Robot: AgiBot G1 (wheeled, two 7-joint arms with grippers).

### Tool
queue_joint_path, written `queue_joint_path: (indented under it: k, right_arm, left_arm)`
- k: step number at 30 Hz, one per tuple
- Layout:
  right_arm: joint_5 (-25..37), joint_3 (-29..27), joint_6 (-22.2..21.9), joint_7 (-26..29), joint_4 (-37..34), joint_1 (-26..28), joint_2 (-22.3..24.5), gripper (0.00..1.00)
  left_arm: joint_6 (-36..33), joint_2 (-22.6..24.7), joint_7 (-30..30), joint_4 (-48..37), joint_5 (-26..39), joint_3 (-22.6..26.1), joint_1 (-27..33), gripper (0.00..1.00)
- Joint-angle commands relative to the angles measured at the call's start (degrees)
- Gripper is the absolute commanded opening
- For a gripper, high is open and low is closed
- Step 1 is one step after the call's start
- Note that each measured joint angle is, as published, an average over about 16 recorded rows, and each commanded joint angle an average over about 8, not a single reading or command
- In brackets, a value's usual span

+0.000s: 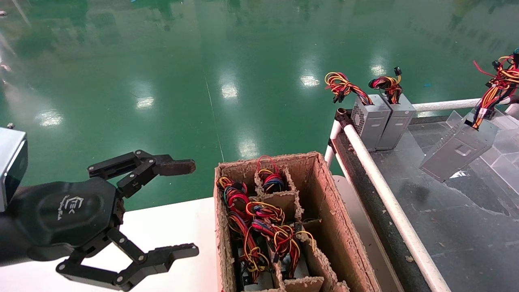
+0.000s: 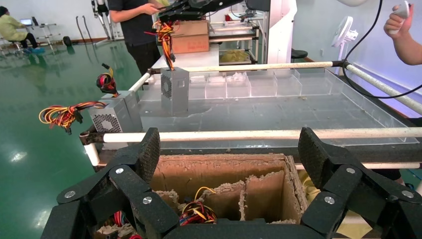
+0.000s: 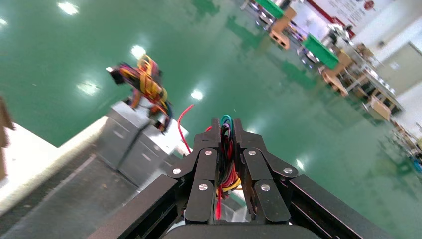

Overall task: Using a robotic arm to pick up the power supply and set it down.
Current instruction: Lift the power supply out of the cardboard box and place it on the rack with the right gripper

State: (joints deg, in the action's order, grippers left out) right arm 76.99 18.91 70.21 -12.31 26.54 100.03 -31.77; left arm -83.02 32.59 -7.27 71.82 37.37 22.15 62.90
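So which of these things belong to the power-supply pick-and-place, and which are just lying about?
In the job: right gripper, shut on the wire bundle; the power supply hanging from it above the bench.
Lying about: two grey power supplies at the bench edge; cardboard box of wired units; left gripper, open, idle over the white table.

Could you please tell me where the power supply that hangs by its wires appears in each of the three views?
Head view: the power supply hangs tilted at far right, above the dark tray.
Left wrist view: upper centre, beyond the white rail.
Right wrist view: box partly hidden; it shows below its wires, between the right gripper's fingers.
Shared landmark: the two standing grey boxes.
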Motion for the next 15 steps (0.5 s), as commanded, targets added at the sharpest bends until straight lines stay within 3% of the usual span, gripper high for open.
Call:
queue_joint_path:
  k: [1, 15]
  right_arm:
    - [1.52, 0.67, -0.6, -1.78, -3.34, 1.88, -1.06, 0.0]
    - [8.02, 3.46, -18.04, -8.53, -17.57, 10.65, -12.08, 0.0]
  left_arm:
    - [0.0, 0.0, 0.0, 0.0, 0.0, 0.0, 0.0, 1.0]
    - [0.0, 0.0, 0.0, 0.0, 0.0, 0.0, 0.0, 1.0]
